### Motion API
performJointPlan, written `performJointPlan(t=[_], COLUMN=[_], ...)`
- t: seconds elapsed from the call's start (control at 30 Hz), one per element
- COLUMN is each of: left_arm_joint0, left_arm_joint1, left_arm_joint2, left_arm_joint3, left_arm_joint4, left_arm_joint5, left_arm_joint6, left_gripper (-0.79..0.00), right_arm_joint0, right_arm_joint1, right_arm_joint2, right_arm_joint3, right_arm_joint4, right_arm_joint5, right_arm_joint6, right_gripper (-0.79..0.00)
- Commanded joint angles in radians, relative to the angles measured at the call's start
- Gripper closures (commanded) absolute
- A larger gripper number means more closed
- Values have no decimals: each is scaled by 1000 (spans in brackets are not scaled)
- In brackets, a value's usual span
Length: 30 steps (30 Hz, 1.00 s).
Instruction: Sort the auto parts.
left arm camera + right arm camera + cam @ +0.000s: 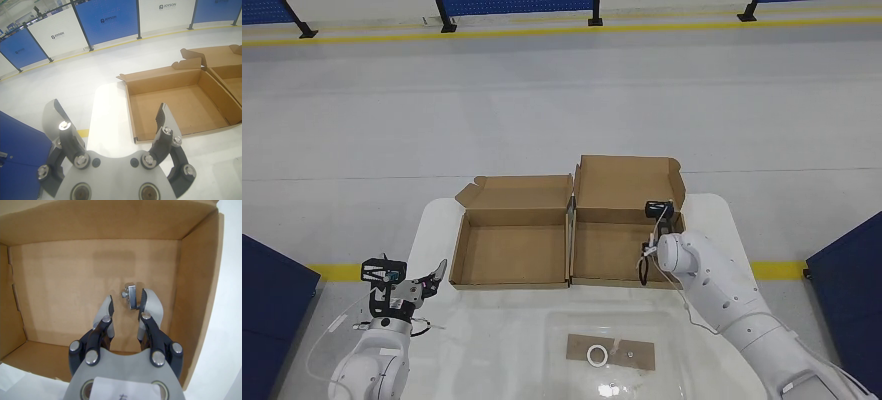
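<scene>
On the white table (502, 330), in the right box (56, 285), we saw the metal bracket (130, 296) between the right gripper's (127, 296) half-open jaws, close to one, unclamped. The left gripper (109, 104) was wide open, empty.

The right gripper (127, 293) hangs inside an open cardboard box (198, 285), its fingers spread apart above the box floor. A small metal block with a bolt (131, 297) sits between them, close against one finger's pad (143, 298) and clear of the other. It lies nearer one side wall than the middle. The white table (228, 317) shows just outside that wall.
</scene>
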Motion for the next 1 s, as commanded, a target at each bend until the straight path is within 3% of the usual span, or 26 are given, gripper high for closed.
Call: performJointPlan(t=[0.0, 0.27, 0.6, 0.73, 0.87, 0.97], left_arm_joint0=[0, 0, 0, 0, 0, 0], left_arm_joint1=[0, 0, 0, 0, 0, 0], left_arm_joint2=[0, 0, 0, 0, 0, 0], left_arm_joint3=[0, 0, 0, 0, 0, 0], left_arm_joint4=[0, 0, 0, 0, 0, 0], left_arm_joint5=[0, 0, 0, 0, 0, 0], left_arm_joint6=[0, 0, 0, 0, 0, 0], left_gripper=[-785, -785, -785, -785, -785, -785], right_arm_joint0=[-4, -56, -66, -120, -171, -183], right_arm_joint1=[1, 23, 24, 45, 75, 82], right_arm_joint2=[10, 88, 100, 209, 307, 327], right_arm_joint3=[-10, -149, -165, -275, -365, -380], right_arm_joint4=[-3, -15, 12, 158, 250, 261], right_arm_joint5=[-5, -55, -83, -295, -538, -584], right_arm_joint6=[-4, 24, 9, 15, 132, 167], right_gripper=[-785, -785, -785, -785, -785, -785])
